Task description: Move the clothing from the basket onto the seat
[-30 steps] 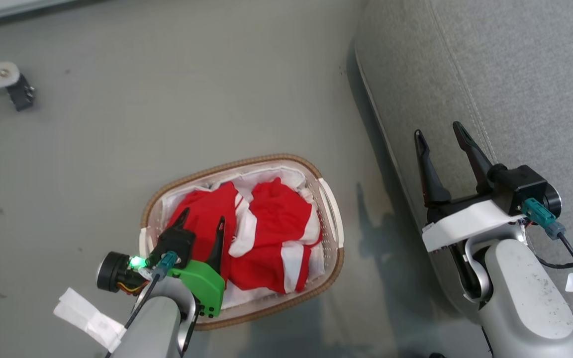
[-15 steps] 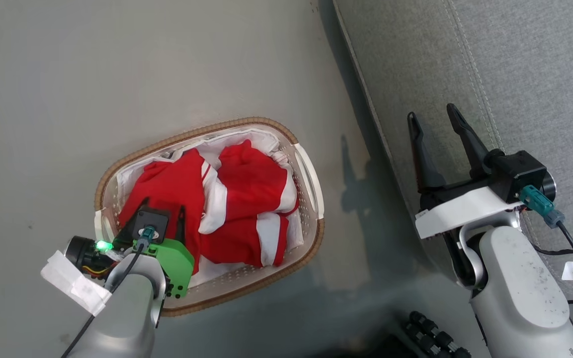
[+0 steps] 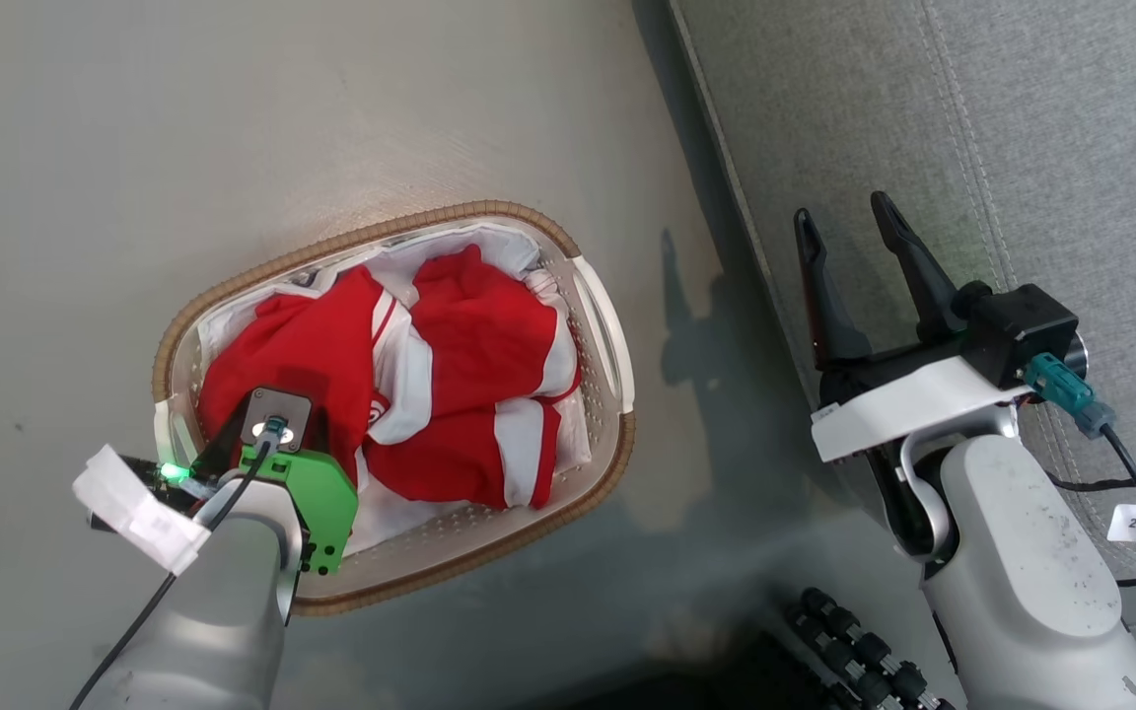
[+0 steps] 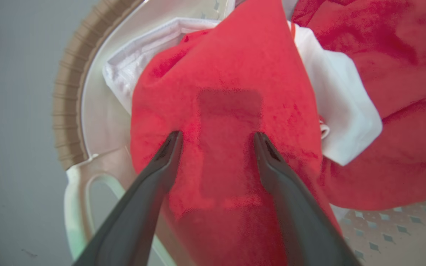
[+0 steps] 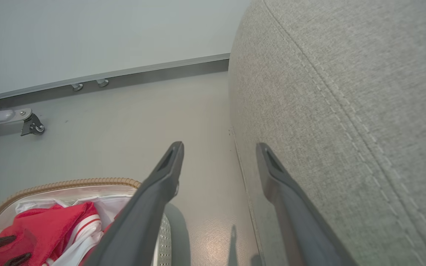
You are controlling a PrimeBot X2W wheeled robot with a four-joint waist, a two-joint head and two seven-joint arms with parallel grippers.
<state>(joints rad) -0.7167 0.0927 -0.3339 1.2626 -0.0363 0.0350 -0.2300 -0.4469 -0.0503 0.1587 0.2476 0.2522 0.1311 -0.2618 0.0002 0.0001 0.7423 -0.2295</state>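
The basket (image 3: 430, 219) stands on the floor, left of the seat (image 3: 1022, 148). Red and white clothing (image 3: 479, 335) lies bunched inside it. My left arm (image 3: 233, 552) reaches down into the basket's near-left end. In the left wrist view my left gripper (image 4: 217, 136) is open, both tips right at a fold of red clothing (image 4: 231, 74), with nothing pinched between them. My right gripper (image 3: 842, 209) hangs open and empty at the seat's front edge. The right wrist view shows this gripper (image 5: 219, 145) between the floor and the seat (image 5: 346, 92), with the basket's clothing (image 5: 50, 221) at lower left.
Smooth grey floor (image 3: 331, 99) surrounds the basket. A black ribbed part (image 3: 854, 651) lies at the bottom of the head view. A metal leg with a caster (image 5: 28, 123) and a wall baseboard (image 5: 142, 72) stand beyond the basket.
The head camera has shifted. My left gripper has gone down into the basket until its fingers are nearly hidden under the wrist. The right gripper stays open beside the seat.
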